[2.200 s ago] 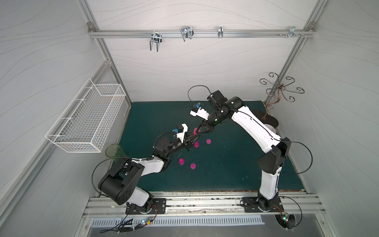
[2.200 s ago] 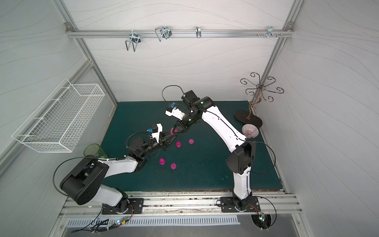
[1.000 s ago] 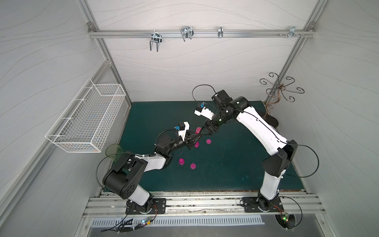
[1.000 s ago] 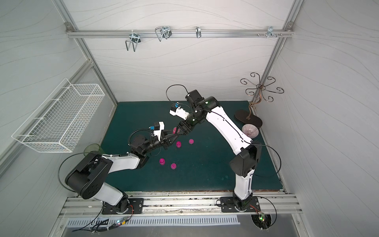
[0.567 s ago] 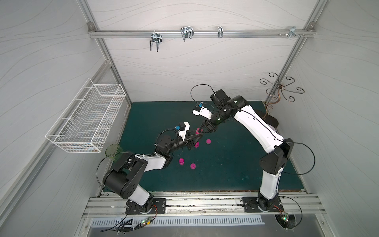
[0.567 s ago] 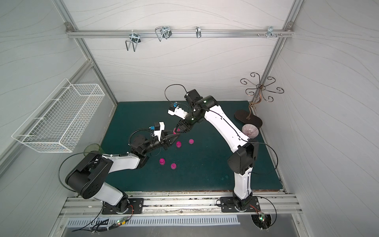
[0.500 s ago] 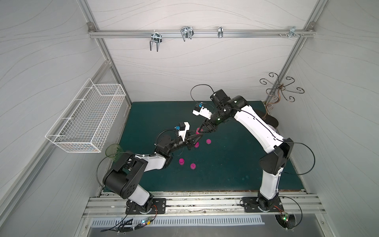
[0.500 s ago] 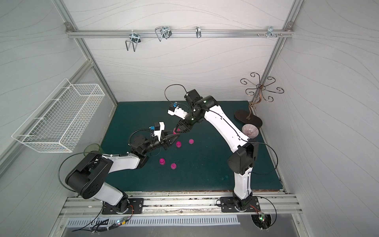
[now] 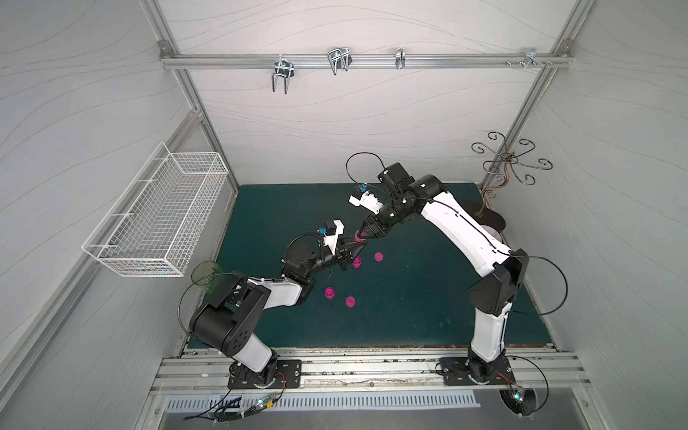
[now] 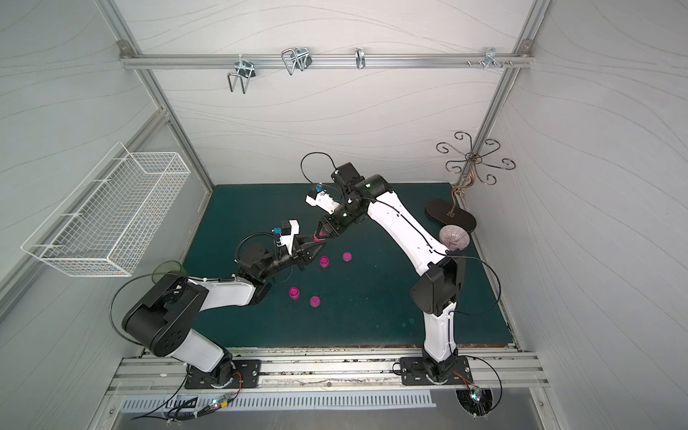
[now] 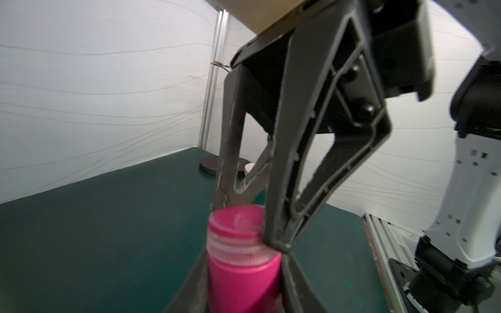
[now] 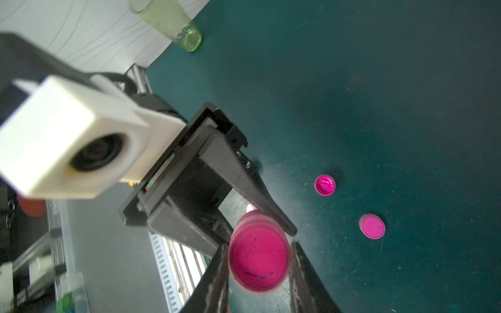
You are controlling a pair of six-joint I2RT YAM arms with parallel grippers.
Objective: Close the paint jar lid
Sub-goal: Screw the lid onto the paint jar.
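The pink paint jar [image 11: 244,284] is held up off the green mat, and my left gripper [image 11: 244,271] is shut on its body. The pink lid [image 11: 235,230] rests on the jar's mouth, slightly tilted, with the pale threaded neck showing below it. My right gripper [image 12: 259,245] comes down from above and is shut on the lid [image 12: 259,260], one finger on each side of its rim. In both top views the two grippers meet mid-mat, right gripper [image 9: 360,235] above left gripper [image 9: 357,244]; the same is seen for the right gripper [image 10: 319,233].
Several small pink jars and lids lie on the mat, such as an open jar [image 12: 324,184] and a lid [image 12: 372,226]. A green glass [image 9: 204,273] stands at the left edge. A wire basket [image 9: 160,219] hangs left; a metal stand [image 10: 450,216] is back right.
My right gripper moved left and down onto the jar's top and its jaws narrowed around the lid. The left gripper stayed shut on the jar, hardly moving.
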